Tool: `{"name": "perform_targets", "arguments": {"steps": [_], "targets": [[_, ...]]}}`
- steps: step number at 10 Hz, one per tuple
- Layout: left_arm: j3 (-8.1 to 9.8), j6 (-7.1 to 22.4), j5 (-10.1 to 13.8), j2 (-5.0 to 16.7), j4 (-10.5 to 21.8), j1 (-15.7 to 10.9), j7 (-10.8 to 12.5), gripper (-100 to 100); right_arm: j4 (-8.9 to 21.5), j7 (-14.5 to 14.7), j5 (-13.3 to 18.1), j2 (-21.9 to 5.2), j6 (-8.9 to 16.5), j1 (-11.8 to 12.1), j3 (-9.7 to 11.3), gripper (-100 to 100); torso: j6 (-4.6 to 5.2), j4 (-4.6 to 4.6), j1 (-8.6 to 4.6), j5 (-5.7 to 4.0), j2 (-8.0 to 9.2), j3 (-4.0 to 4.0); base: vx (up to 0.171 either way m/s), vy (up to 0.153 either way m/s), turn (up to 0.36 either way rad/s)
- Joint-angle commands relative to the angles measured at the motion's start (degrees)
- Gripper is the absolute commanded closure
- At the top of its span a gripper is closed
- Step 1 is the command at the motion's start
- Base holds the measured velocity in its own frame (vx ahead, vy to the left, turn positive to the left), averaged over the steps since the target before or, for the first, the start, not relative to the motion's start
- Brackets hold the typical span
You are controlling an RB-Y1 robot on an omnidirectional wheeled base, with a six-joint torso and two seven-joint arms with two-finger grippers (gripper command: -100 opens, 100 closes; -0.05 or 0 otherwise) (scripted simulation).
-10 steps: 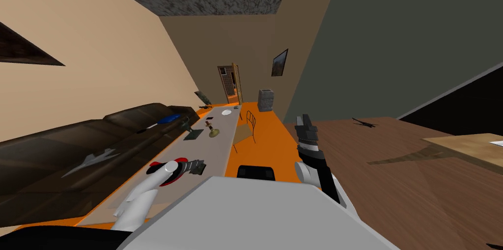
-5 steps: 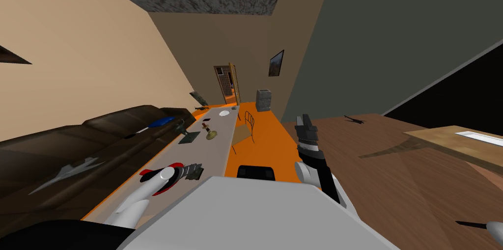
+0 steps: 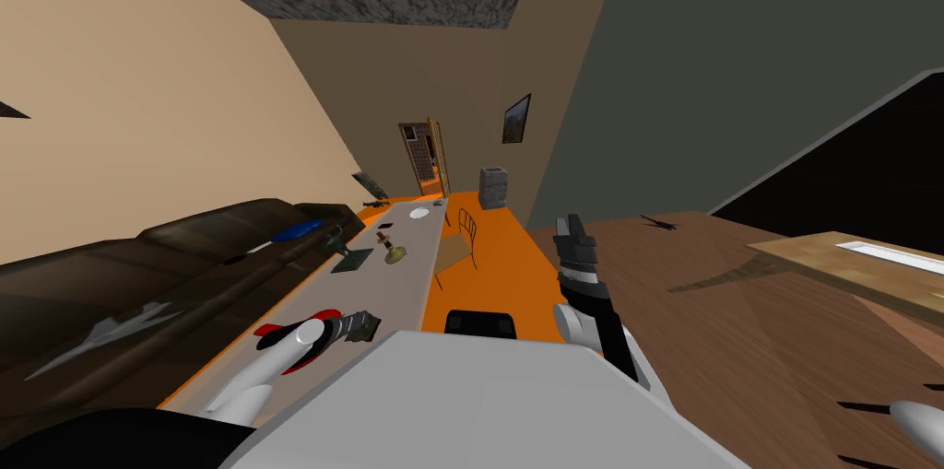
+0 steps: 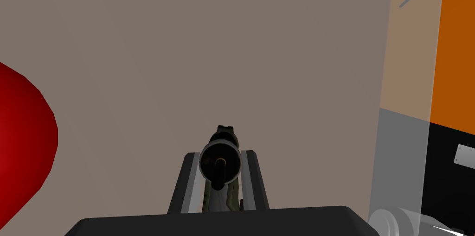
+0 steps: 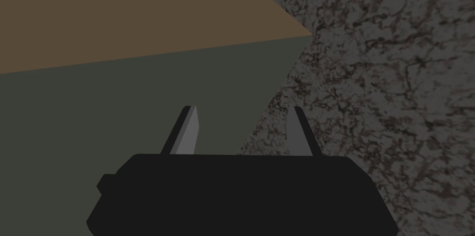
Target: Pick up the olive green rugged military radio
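The olive green radio (image 4: 230,192), with a dark round knob in a silver ring facing the camera, stands between my left gripper's (image 4: 221,153) fingers (image 4: 250,177), which press its sides just above the grey tabletop (image 4: 208,52). In the head view the left gripper (image 3: 355,327) and the radio (image 3: 365,322) are at the near end of the long grey table (image 3: 410,275), beside a red rounded object (image 3: 277,344). My right gripper (image 3: 573,228) is raised over the orange floor, away from the table. Its fingers (image 5: 188,129) stand open with nothing between them.
A dark brown sofa (image 3: 138,270) runs along the table's left side. Farther down the table lie a dark flat item (image 3: 353,260), a brass piece (image 3: 398,253) and a white plate (image 3: 419,212). A chair (image 3: 458,247) and a black box (image 3: 477,321) stand on the orange floor.
My left gripper's fingers have closed onto the radio. The head camera has swung a little, shifting the whole picture. The right arm has not moved.
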State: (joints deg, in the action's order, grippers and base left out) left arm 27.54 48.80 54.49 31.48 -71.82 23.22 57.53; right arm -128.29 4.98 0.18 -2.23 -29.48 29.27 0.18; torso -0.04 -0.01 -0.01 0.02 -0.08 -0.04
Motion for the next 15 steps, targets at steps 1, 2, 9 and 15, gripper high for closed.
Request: {"name": "perform_targets", "arguments": {"steps": [1,2,9,15], "targets": [[0.0,0.0,0.0,0.0,0.0,0.0,0.0,100,0.0,0.0,0.0,0.0,0.0,0.0,0.0,0,0.0,0.0,0.0,0.0,0.0,0.0,0.0,0.0,0.0],[0.0,0.0,0.0,-0.01,0.0,0.01,0.01,100,0.0,0.0,0.0,0.0,0.0,0.0,0.0,0,0.0,0.0,0.0,-0.01,0.0,0.0,0.0,0.0,0.0],[5.7,6.75,-5.99,-2.77,-0.58,-5.67,-3.18,100,0.0,0.0,0.0,0.0,0.0,0.0,0.0,0,-0.02,0.02,-0.1,-0.06,0.05,0.03,-0.008,-0.01,0.068],[9.43,11.2,-9.78,-4.65,-1.51,-8.86,-5.06,0,0.0,0.0,0.0,0.0,0.0,0.0,0.0,0,-0.01,0.03,-0.1,-0.07,0.05,0.04,-0.007,-0.008,0.06]]}}
